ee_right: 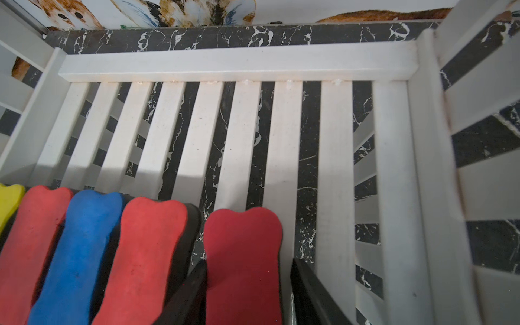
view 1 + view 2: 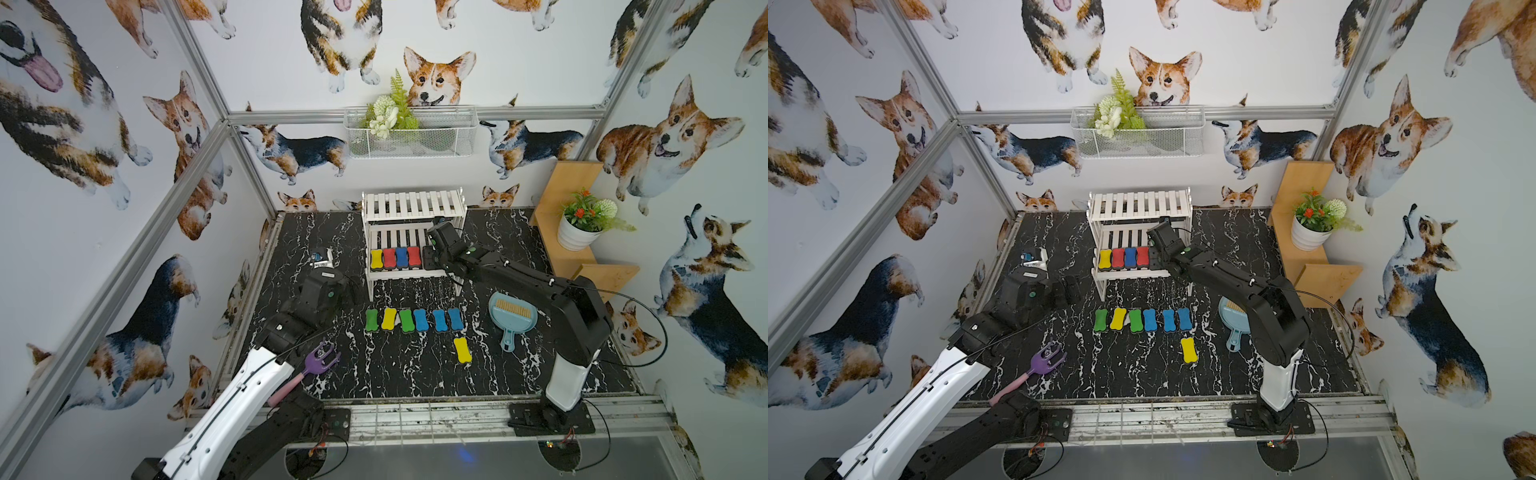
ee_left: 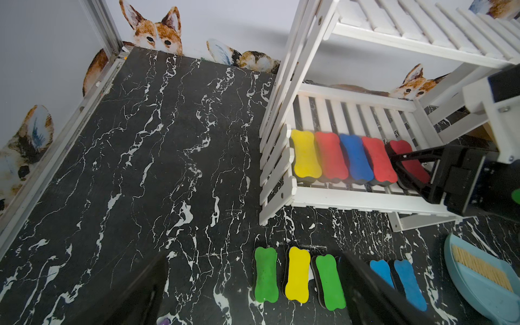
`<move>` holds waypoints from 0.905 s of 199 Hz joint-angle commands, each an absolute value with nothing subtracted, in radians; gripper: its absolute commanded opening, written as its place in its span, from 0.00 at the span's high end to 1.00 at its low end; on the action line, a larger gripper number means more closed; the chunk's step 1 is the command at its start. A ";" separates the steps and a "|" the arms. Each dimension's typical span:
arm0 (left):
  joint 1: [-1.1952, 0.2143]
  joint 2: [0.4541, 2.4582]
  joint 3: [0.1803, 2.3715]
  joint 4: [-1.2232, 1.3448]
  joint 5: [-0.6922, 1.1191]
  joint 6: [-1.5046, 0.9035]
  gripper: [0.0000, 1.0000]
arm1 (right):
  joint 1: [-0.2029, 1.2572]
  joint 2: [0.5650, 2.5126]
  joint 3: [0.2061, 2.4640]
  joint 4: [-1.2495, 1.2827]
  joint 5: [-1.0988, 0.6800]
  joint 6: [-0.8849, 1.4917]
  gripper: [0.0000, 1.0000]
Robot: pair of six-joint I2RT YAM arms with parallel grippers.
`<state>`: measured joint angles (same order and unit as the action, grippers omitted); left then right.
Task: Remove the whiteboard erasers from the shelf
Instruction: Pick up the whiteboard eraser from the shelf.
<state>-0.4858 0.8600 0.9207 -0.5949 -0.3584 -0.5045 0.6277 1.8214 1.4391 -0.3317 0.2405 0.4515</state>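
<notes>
Currently I log seven erasers (image 2: 419, 320) off, five on the shelf (image 2: 411, 203); right gripper (image 3: 408, 166) straddles the rightmost red eraser (image 1: 242, 253), grip unclear; left gripper (image 2: 1064, 290) spread, empty.

Legible text: none | Only label seen: a small white sticker (image 2: 327, 274) on the left arm (image 2: 291, 320), near its wrist | Its print was too small to read

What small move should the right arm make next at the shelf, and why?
Probably close the right gripper fully: its fingers flank the end red eraser on the lower tier of the shelf, with a sliver of gap seemingly showing on one side.
</notes>
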 commanded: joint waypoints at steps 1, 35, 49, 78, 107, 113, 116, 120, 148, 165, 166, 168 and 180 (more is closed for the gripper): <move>-0.483 0.863 0.918 -0.589 -0.355 -0.505 0.01 | 0.629 1.827 1.457 -0.356 0.250 0.428 0.58; -0.483 0.874 0.923 -0.586 -0.345 -0.506 0.01 | 0.651 1.747 1.445 -0.354 0.260 0.463 0.65; -0.483 0.878 0.925 -0.584 -0.345 -0.505 0.01 | 0.668 1.691 1.415 -0.363 0.280 0.493 0.66; -0.482 0.882 0.925 -0.577 -0.345 -0.505 0.01 | 0.703 1.562 1.256 -0.349 0.268 0.605 0.68; -0.480 0.881 0.927 -0.571 -0.342 -0.500 0.01 | 0.767 1.430 1.075 -0.339 0.259 0.719 0.68; -0.479 0.881 0.925 -0.570 -0.342 -0.499 0.01 | 0.777 1.406 1.037 -0.341 0.250 0.747 0.68; -0.479 0.880 0.925 -0.569 -0.342 -0.499 0.01 | 0.782 1.392 1.020 -0.339 0.244 0.759 0.68; -0.479 0.880 0.924 -0.569 -0.343 -0.499 0.01 | 0.790 1.375 0.993 -0.336 0.236 0.776 0.68; -0.477 0.877 0.917 -0.560 -0.341 -0.497 0.01 | 0.852 1.277 0.839 -0.344 0.196 0.876 0.69; -0.476 0.880 0.913 -0.555 -0.337 -0.497 0.01 | 0.904 1.262 0.794 -0.377 0.189 0.917 0.69; -0.476 0.880 0.913 -0.555 -0.337 -0.497 0.01 | 0.907 1.261 0.794 -0.380 0.190 0.918 0.69; -0.476 0.881 0.913 -0.554 -0.337 -0.497 0.01 | 0.912 1.261 0.791 -0.383 0.188 0.921 0.69; -0.474 0.884 0.912 -0.549 -0.334 -0.497 0.01 | 0.939 1.264 0.775 -0.405 0.177 0.940 0.69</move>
